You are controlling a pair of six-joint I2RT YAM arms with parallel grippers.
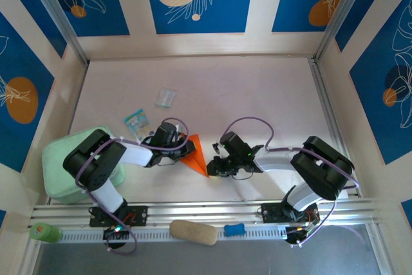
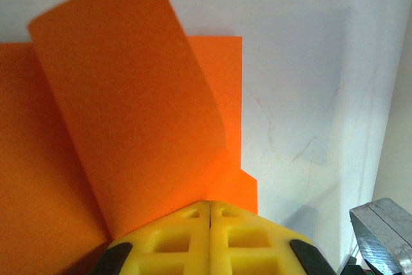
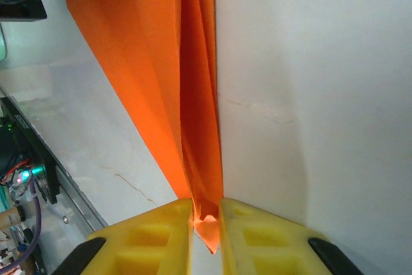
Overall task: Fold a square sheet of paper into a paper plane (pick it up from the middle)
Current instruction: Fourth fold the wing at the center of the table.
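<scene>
Near-edge middle of white worktop [image 1: 257, 94]: one folded bright-orange paper dart [image 1: 195, 152] seen stretched between two grippers. Left gripper [image 2: 210, 205] clamped on wide end, flap raised. Right gripper [image 3: 206, 207] slightly parted, pointed tip lodged between jaws. Long axis laid gripper to gripper, both arms equally near.

Overhead, two wrist close-ups sharing paper [image 1: 195, 153]

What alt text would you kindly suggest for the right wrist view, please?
The pointed tip of a folded orange paper sits between the yellow fingers of the right gripper. The paper stretches away over a pale table.
</scene>
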